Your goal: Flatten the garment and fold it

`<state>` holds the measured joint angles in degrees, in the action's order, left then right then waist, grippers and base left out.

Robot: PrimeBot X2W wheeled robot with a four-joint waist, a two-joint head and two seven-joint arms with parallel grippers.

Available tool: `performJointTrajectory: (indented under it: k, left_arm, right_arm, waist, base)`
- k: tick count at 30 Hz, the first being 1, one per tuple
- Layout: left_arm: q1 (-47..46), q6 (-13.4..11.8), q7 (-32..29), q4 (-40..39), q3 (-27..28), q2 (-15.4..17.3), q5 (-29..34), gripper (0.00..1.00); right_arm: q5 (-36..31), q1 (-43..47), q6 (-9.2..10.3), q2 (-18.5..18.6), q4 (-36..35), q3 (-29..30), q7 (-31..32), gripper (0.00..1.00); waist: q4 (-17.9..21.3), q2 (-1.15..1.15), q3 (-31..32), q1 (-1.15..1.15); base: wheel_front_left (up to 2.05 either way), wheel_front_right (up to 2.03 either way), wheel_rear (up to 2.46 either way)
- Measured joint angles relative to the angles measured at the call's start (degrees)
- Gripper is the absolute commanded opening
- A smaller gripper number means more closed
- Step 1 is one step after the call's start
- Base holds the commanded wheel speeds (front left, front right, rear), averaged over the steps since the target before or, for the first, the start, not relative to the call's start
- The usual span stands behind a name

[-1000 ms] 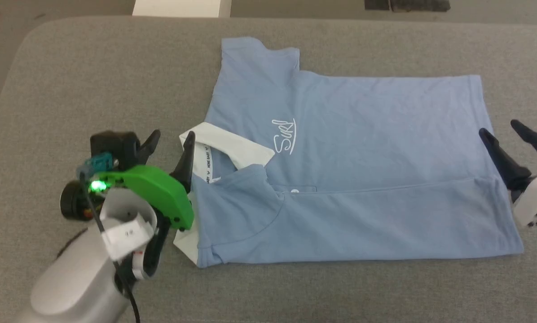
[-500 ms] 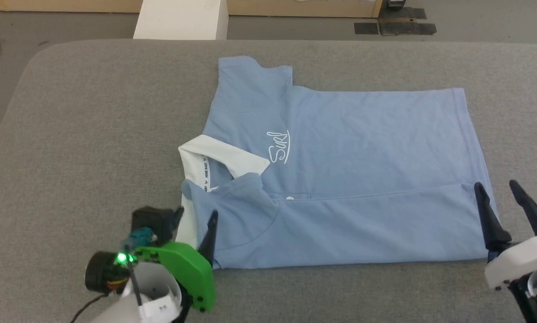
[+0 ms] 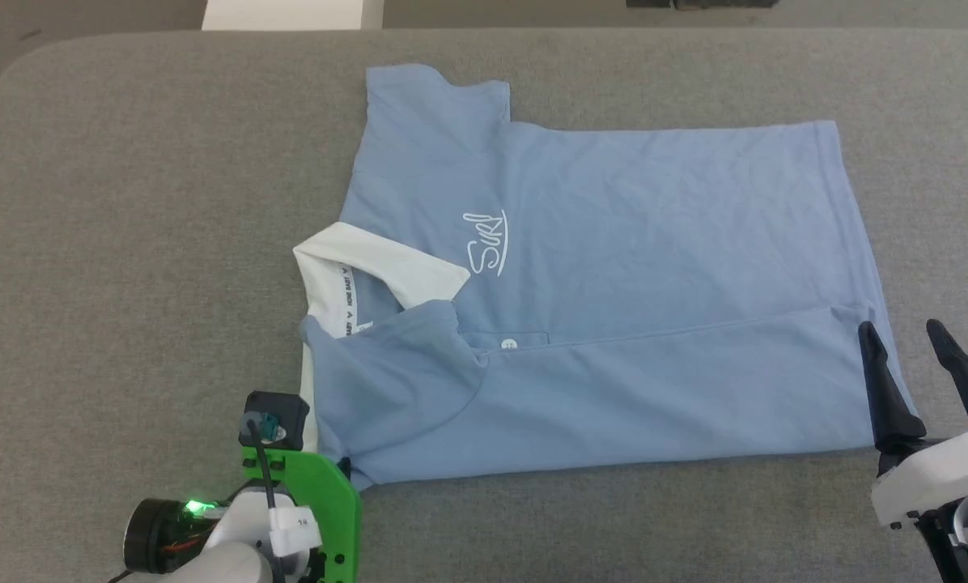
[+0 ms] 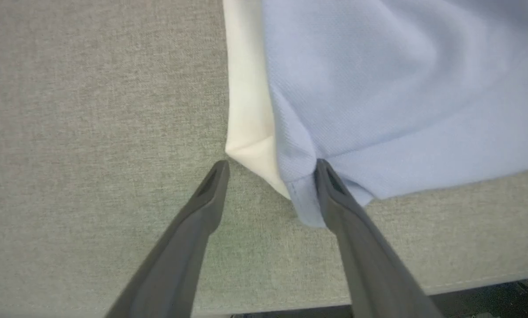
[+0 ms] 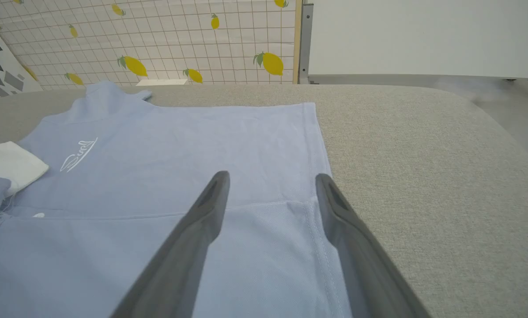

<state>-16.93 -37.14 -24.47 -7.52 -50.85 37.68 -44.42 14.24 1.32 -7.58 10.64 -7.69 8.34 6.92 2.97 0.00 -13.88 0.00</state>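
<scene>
Pulling back toward the near edge, your left gripper (image 4: 271,168) has left the collar (image 3: 371,267), where it stood a second ago. It now sits at the shirt's (image 3: 613,243) near left corner. The head camera has also shifted, so judge this against the shirt and not the frame.

In the left wrist view the jaws are wide and hold nothing. One finger lies against the blue corner. The other is over bare tabletop (image 3: 128,243), just beside the white collar tip.

Your right gripper (image 3: 898,328) has drawn back too. Its tips were past the fold line at the hem (image 3: 848,227) and now stand about level with it. Its jaws are also wide and empty, one finger over the cloth and one just outside the hem.

The shirt has not moved. It lies flat across the middle of the tabletop, collar to your left and hem to your right. The near side is folded up lengthwise to the button line, and the logo (image 3: 484,243) faces up.

That suggests the first fold is laid and released cleanly. The far side is still unfolded, with its sleeve sticking out, but the near edge probably comes next. Watch the near left corner: your left gripper has come down around it and looks about to close on it.
</scene>
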Motion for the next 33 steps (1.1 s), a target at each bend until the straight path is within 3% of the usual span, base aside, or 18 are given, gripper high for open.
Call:
performJointTrajectory:
  k: [6, 7, 8, 15, 22, 25, 33]
  left_arm:
    - [-0.14, -0.22, -0.66, 0.16, -0.02, -0.07, -0.57, 1.00]
    - [-0.13, -0.09, -0.66, 0.26, 0.21, -0.22, -1.04, 0.94]
    - [-0.08, 0.31, -0.59, 0.29, 0.48, -0.47, -1.64, 0.00]
    - [0.52, 2.66, 2.80, 1.54, 1.33, -2.35, -3.48, 0.00]
    - [0.34, 2.88, 6.04, 0.20, 2.59, -2.53, -2.79, 0.00]
    - [-0.05, 3.11, 6.49, -1.27, 2.57, -2.20, -1.62, 0.00]
    - [-1.22, 3.99, 6.56, -3.01, 1.74, -1.54, -0.27, 0.00]
  right_arm:
    - [-0.02, 0.02, 0.00, -0.66, -0.73, 0.19, 0.16, 1.00]
    - [-0.02, 0.02, 0.00, -0.69, -0.73, 0.27, 0.16, 1.00]
    - [-0.02, 0.02, 0.00, -0.73, -0.71, 0.36, 0.16, 1.00]
    - [-1.35, 0.15, 0.00, -0.26, 1.63, 2.13, 4.04, 1.00]
    - [-4.63, -0.73, 0.00, 0.18, 6.19, 5.22, 14.02, 1.00]
    - [-4.99, -3.01, 0.00, -0.34, 8.61, 6.10, 19.60, 1.00]
    - [-10.33, -7.00, 0.00, -3.21, 13.89, 11.33, 27.44, 1.00]
  waist:
    - [0.57, 0.00, -2.04, 0.00]
    - [0.65, 0.00, -2.26, 0.00]
    - [0.69, 0.00, -2.38, 0.00]
    - [0.20, 0.00, -1.17, 0.00]
    - [-1.61, 0.00, -0.20, 0.00]
    - [-2.29, 0.00, -0.40, 0.00]
    - [-3.33, 0.00, -1.86, 0.00]
  base:
    - [0.00, 0.00, 0.00]
    - [0.00, 0.00, 0.00]
    - [0.00, 0.00, 0.00]
    - [0.00, 0.00, 0.00]
    - [0.00, 0.00, 0.00]
    - [0.00, 0.00, 0.00]
    - [0.00, 0.00, 0.00]
